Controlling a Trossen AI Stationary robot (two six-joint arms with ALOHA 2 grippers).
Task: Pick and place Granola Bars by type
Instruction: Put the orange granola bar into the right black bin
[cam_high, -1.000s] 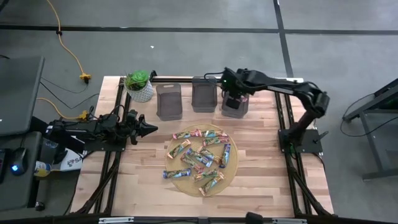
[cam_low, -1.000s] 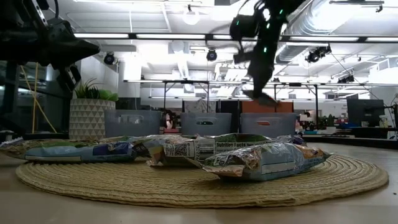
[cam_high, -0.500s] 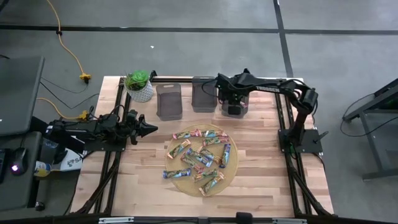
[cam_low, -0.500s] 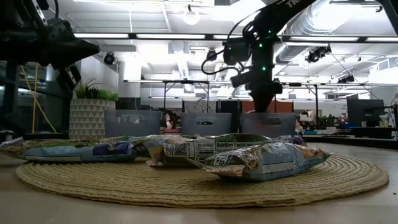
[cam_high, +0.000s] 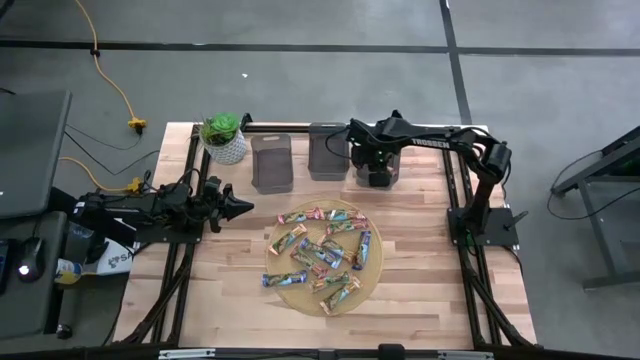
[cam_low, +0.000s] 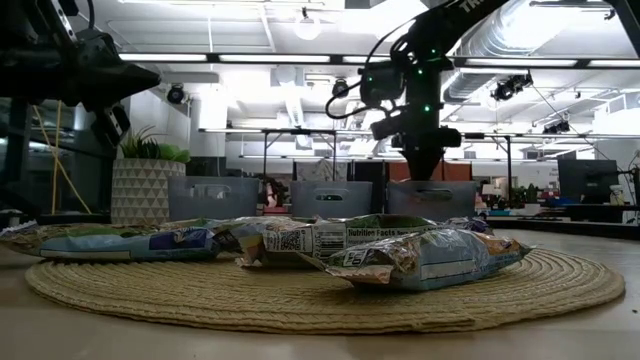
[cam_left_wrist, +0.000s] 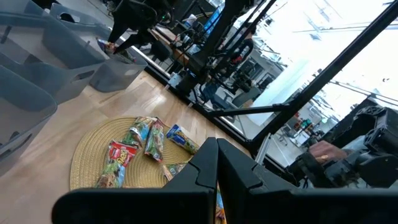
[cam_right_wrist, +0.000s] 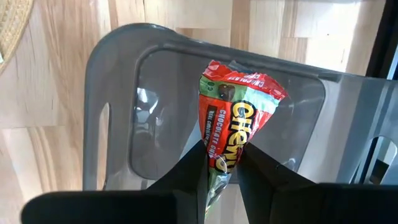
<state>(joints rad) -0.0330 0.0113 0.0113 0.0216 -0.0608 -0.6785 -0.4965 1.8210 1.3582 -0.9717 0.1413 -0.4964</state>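
Several Granola Bars (cam_high: 322, 255) in shiny wrappers lie flat on the round woven mat (cam_high: 285, 295) in the middle of the table. My right gripper (cam_right_wrist: 221, 163) points down over the rightmost of three clear grey bins (cam_high: 377, 178), shut on a red-wrapped bar (cam_right_wrist: 239, 115). In the low view its fingers (cam_low: 424, 165) reach down to that bin's rim (cam_low: 432, 190). My left gripper (cam_high: 246, 207) waits level at the table's left, shut on nothing (cam_left_wrist: 216, 165). My right gripper pinches the red bar (cam_right_wrist: 217, 149) near its middle between its two fingers, which point down from above. The bar lies about level at the fingertips, crosswise to them, inside the bin's walls (cam_right_wrist: 124, 124). Whether it touches the bin's floor I cannot tell.
Two more grey bins (cam_high: 271, 162) (cam_high: 328, 152) stand in a row left of the right one, along the far edge. A potted plant (cam_high: 223, 138) stands at the far left corner. Bare wood lies between the bins and the mat.
My right gripper has come down with the red bar to the rightmost bin's rim and has rolled about its own axis; for the last half second it has kept still. The bar has stayed in its hold.
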